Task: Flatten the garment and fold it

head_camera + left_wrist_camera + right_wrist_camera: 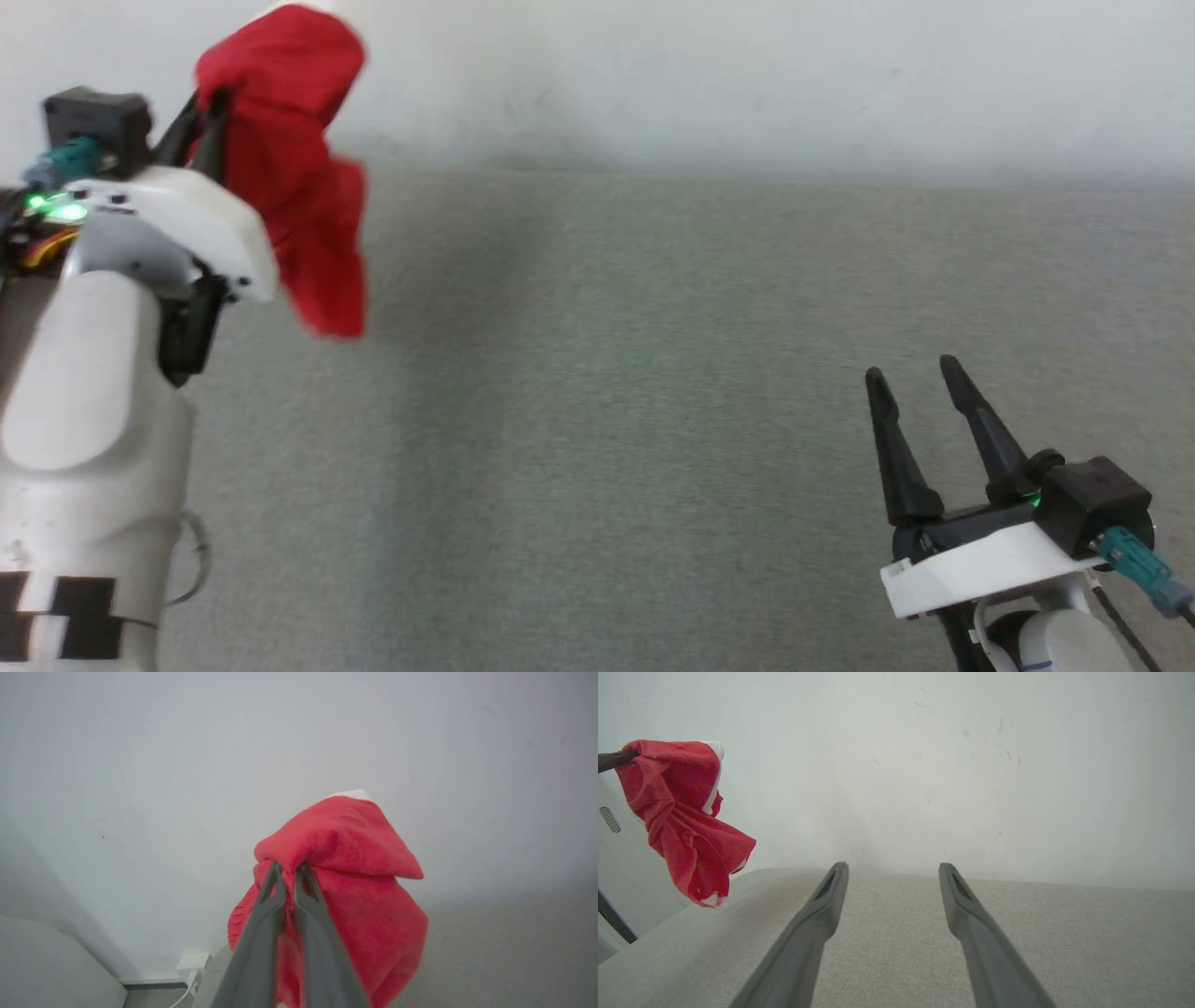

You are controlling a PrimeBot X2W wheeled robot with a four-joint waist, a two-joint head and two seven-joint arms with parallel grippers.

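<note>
The red garment point(289, 177) hangs bunched in the air at the upper left of the head view, clear of the surface. My left gripper point(210, 103) is shut on its upper part. In the left wrist view the two fingers meet in the red garment point(355, 877), and a bit of white trim shows at its top. The right wrist view has the garment point(682, 816) dangling at its left with a white stripe visible. My right gripper point(915, 373) stands open low at the right, nothing between its fingers point(831, 891).
A grey fabric-covered surface point(607, 420) spreads below both arms and meets a pale wall point(747, 75) behind. A white socket and cable point(191, 966) sit low by the wall in the left wrist view.
</note>
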